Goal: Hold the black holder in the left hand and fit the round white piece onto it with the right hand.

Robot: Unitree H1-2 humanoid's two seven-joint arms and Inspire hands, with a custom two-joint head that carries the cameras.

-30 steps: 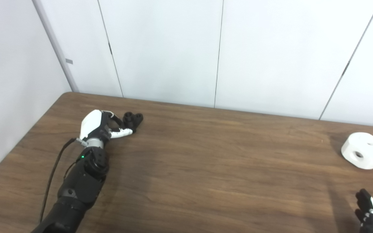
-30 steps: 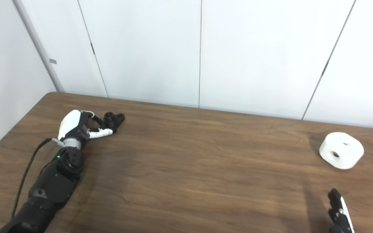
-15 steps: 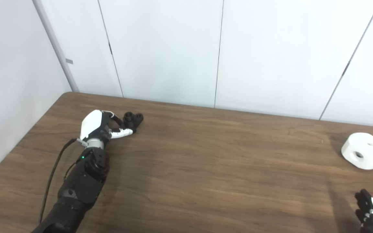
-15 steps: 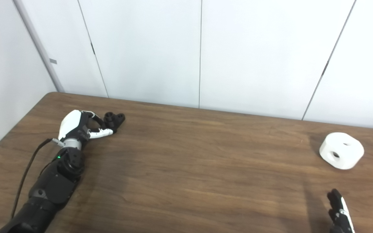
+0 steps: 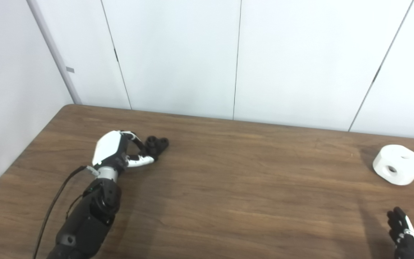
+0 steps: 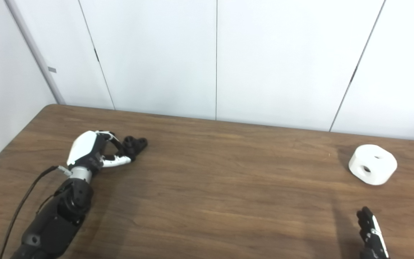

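Reaching across the bench, the left hand sat far left with its fingers curled at the black holder; couldn't tell whether they actually pinched it or only touched. The round white piece lay far right, holes facing up and forward. The right hand, fingers apart and empty, was nearer it, piece straight ahead, well apart.
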